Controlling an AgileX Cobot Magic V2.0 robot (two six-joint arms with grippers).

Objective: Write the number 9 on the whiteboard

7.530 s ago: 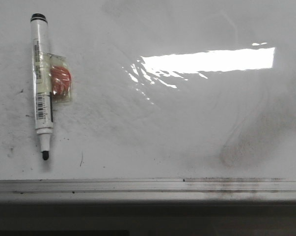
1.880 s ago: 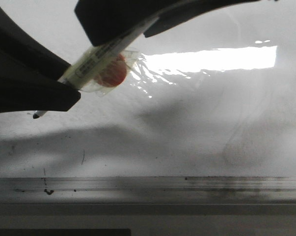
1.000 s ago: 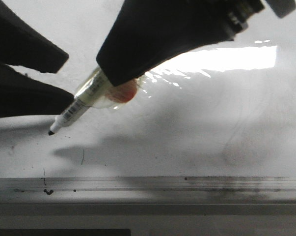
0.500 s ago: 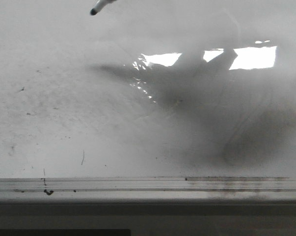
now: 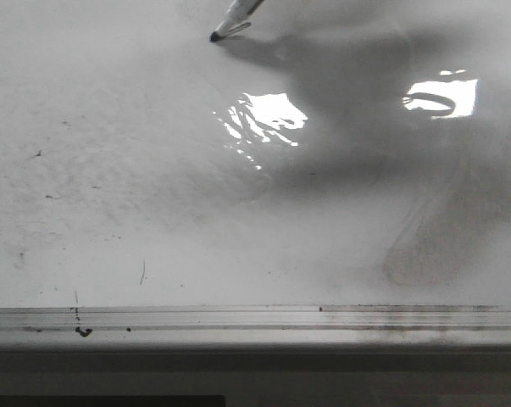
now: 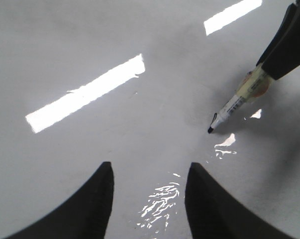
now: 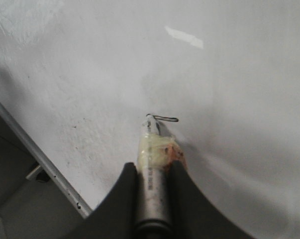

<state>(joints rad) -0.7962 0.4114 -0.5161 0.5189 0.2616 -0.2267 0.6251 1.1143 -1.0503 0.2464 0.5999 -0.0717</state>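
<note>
The whiteboard [image 5: 153, 170] fills every view, glossy and smudged grey. My right gripper [image 7: 153, 167] is shut on a white marker [image 7: 157, 147] wrapped in tape with an orange patch. The black tip [image 7: 149, 117] touches the board at the end of a short thin black stroke [image 7: 165, 119]. No whole number 9 shows. In the front view only the marker's tip end [image 5: 230, 21] shows, at the far edge. My left gripper [image 6: 147, 199] is open and empty over bare board, apart from the marker [image 6: 234, 104] and the right fingers [image 6: 289, 45].
The board's silver metal rail [image 5: 255, 318] runs along the near edge, with dark ink spots on it, and shows in the right wrist view [image 7: 35, 149]. Small black specks and a brownish smudge [image 5: 424, 254] mark the board. Ceiling lights glare on it [image 5: 268, 114].
The marker lay on the board at the left, was lifted and ended in my right gripper. In the last half second its tip moved right and down onto the board at the far side.
</note>
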